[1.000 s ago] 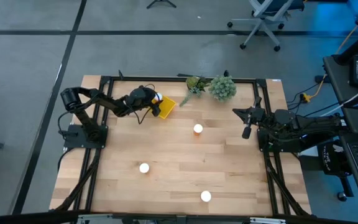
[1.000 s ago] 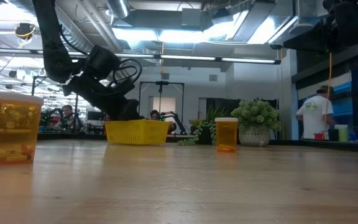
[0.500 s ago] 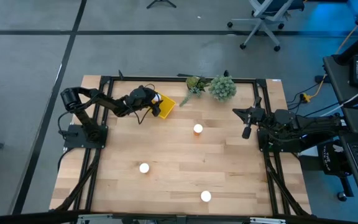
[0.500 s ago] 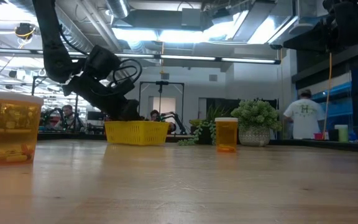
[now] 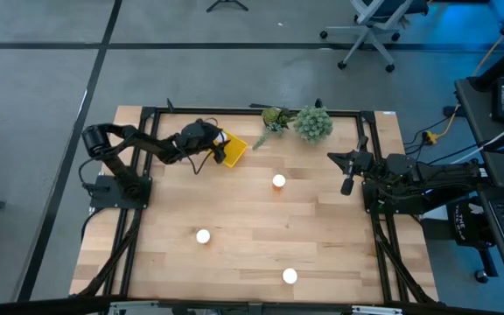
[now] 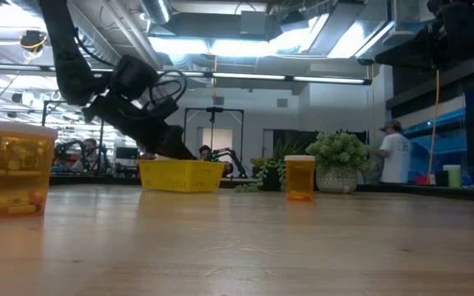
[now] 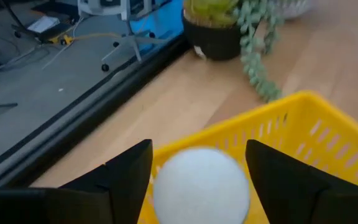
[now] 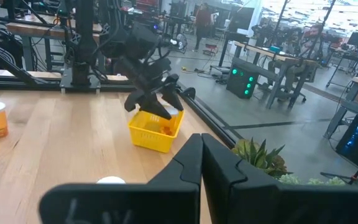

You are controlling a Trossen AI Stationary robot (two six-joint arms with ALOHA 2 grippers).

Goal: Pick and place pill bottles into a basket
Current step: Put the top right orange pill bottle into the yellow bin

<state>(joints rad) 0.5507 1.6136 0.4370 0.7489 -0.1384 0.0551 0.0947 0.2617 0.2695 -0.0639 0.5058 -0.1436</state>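
Note:
The yellow basket stands at the table's far left, and it also shows in the low view. My left gripper hangs over the basket's rim, part open around a pill bottle whose round white cap fills the gap between the fingers. Three other pill bottles stand upright on the table: one mid-table, one near left, one at the near edge. My right gripper is shut and empty at the right side, above the table. My left gripper pinches the bottle by the sides of its white cap between its two fingers. The fingers slant down from the table's left. The bottle's orange body hangs below, inside the basket; whether it rests on the basket floor cannot be told.
Two green potted plants stand at the far edge, right of the basket. A black frame runs around the table. A person walks in the room beyond. Bare wood lies between the three standing bottles.
My left gripper's wrist has risen a little over the basket. The basket and the three standing bottles have stayed where they were.

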